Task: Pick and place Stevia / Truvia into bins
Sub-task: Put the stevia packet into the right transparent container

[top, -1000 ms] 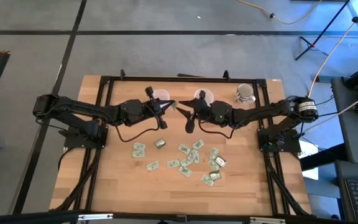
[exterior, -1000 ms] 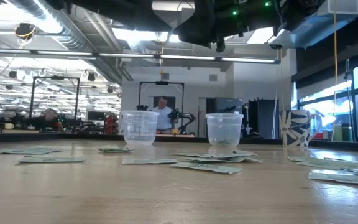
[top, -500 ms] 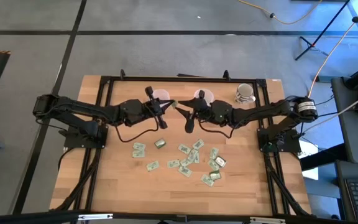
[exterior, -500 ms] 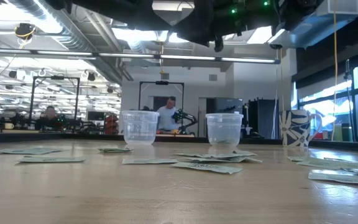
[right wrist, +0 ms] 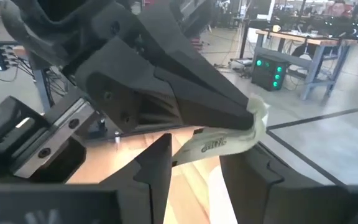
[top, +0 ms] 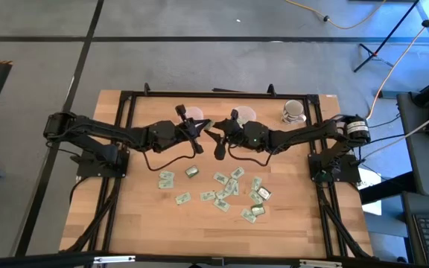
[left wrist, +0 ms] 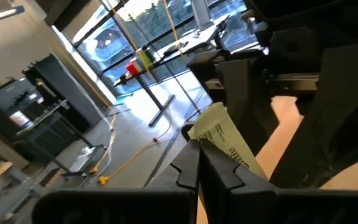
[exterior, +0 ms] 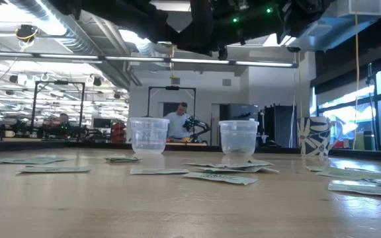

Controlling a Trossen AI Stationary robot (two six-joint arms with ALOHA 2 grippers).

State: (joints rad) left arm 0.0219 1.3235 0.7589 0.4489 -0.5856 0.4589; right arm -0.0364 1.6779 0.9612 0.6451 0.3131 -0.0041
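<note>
High above the table, near its far edge, my left gripper [top: 202,126] is shut on one pale green sachet [top: 208,124]. My right gripper [top: 217,132] faces it from the right and is open. In the right wrist view its fingers [right wrist: 157,158] stand on either side of the sachet's free end [right wrist: 225,143], and touch does not show. Two clear cups [top: 193,113] [top: 244,113] stand upright on the table under the arms. Several more sachets [top: 226,187] lie flat on the table's middle. My left gripper pinches the sachet by one end [left wrist: 211,138] between its two fingers. The fingers lie about level and point toward the table's right. The rest of the sachet [left wrist: 232,149] sticks out past the fingertips, lifted clear and high over the table.
A white patterned mug [top: 293,112] stands by the far right corner, right of the cups. In the low view the cups [exterior: 149,135] [exterior: 238,139] and the mug [exterior: 316,135] stand behind the flat sachets [exterior: 220,177]. Bare wood lies toward the near edge [top: 199,238].
My right gripper has moved toward the table's left, closing in on the left gripper until its open fingers stand around the held sachet. My left gripper has kept its hold and shifted slightly toward the right.
</note>
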